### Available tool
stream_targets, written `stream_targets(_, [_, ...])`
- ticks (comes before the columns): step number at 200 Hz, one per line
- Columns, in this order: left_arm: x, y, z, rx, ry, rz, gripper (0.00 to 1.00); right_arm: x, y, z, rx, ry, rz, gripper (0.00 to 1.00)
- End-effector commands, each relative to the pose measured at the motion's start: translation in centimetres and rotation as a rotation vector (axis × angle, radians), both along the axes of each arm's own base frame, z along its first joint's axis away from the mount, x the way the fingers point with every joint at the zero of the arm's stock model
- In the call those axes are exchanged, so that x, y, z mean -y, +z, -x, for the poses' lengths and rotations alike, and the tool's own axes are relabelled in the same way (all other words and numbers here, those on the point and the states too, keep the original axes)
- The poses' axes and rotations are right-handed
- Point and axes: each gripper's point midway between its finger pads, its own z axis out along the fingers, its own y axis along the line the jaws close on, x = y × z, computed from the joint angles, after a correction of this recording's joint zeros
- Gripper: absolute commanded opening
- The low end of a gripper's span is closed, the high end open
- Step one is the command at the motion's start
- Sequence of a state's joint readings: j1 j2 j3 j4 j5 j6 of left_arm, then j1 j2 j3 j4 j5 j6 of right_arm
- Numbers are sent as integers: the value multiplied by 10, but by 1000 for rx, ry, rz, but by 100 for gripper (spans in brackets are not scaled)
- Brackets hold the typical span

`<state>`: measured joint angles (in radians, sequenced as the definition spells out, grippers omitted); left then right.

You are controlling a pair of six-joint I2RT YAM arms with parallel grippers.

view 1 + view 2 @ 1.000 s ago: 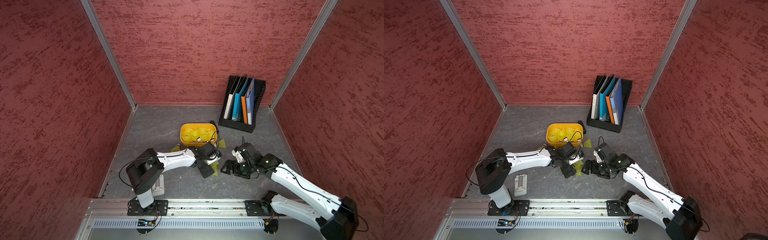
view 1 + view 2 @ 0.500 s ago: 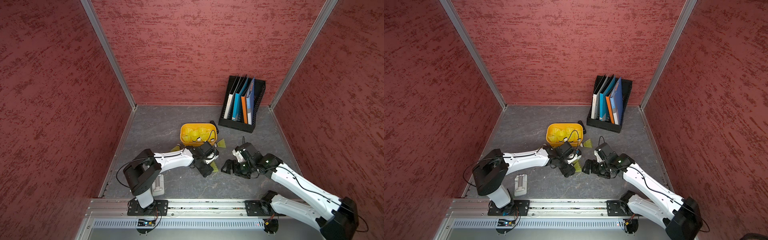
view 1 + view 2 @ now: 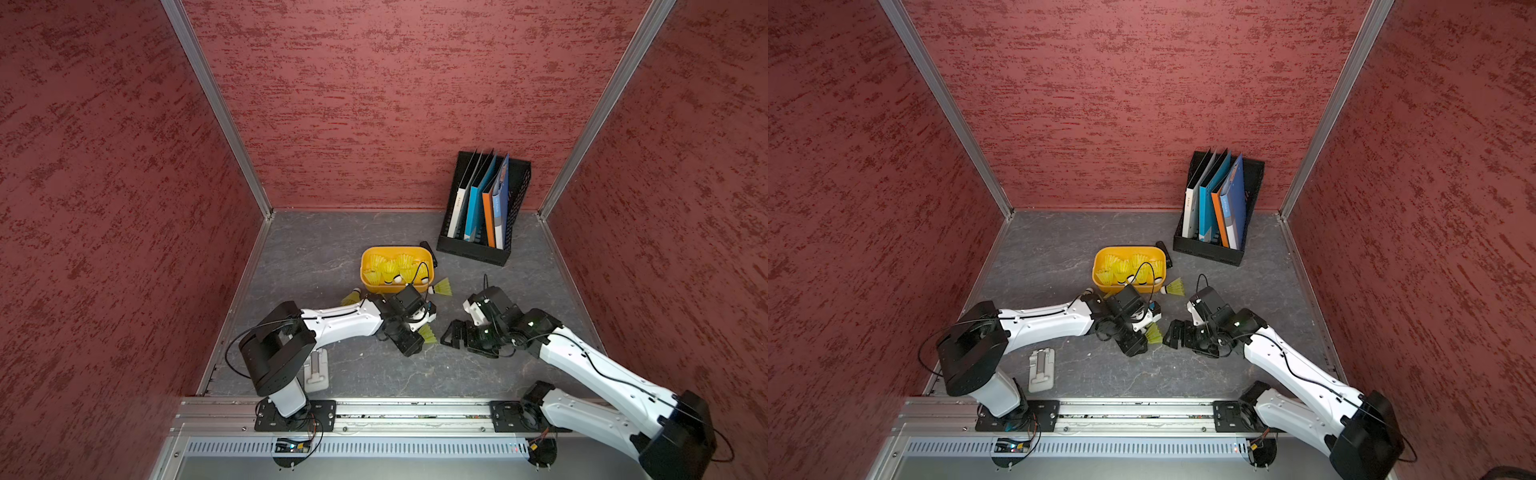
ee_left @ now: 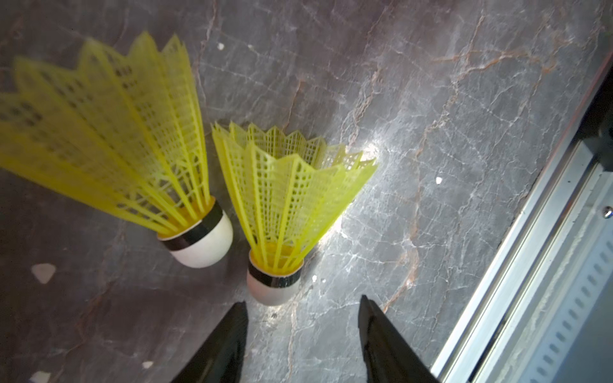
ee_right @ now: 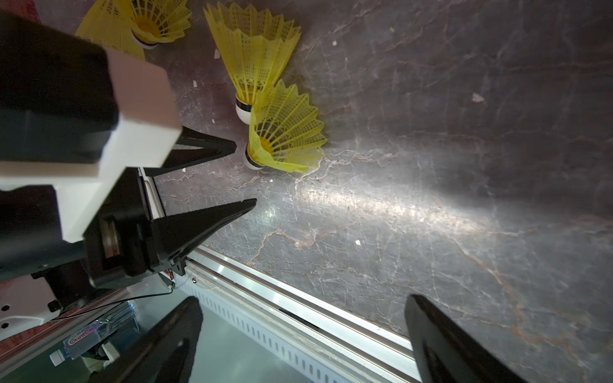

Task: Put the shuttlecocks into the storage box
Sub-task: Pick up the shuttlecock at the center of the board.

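Left wrist view, lower centre: left gripper [image 4: 302,300] jaws partly apart, gripping nothing, white rounded tip of a mesh-skirted shuttlecock [image 4: 285,205] just beyond the tips on veined grey floor [image 4: 431,132]. Only in both top views, mid-frame: smooth orange-yellow storage box [image 3: 397,248] heaped with more shuttlecocks [image 3: 390,268]. Right wrist view, bottom edge: right gripper [image 5: 302,298] spread wide, empty

Count of things, kind by kind

There is one storage box [image 3: 374,288] with at least five shuttlecocks [image 3: 390,268] inside, too crowded for an exact number; at least four more lie loose on the floor [image 3: 332,249]. One black file rack [image 3: 521,195] keeps at least four folders [image 3: 473,208]. There are also one pale flat piece [image 3: 316,370] and one small black object [image 3: 428,248].
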<state>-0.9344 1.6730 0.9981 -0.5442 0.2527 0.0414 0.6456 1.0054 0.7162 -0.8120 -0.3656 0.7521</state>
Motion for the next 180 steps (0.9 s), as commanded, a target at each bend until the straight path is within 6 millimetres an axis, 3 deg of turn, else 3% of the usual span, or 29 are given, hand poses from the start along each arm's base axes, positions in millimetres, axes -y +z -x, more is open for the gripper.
stream_targets(1, [8,-7,1,-20,-19,23,51,-3,5,-4,17,-5,-27,98])
stream_targets(80, [11,-12,-9,42,-11,-5,48,3,6,-2,22,-15,-10,98])
stream_targets(117, [17,-18,-1,48,-40,-16,47,2,6,-3,23,-13,-8,98])
stream_targets(149, [21,-20,6,60,-69,-29,36,3,7,-4,23,-17,-8,98])
stream_targets(180, [21,-22,7,67,-73,-37,34,4,7,-5,23,-22,-8,98])
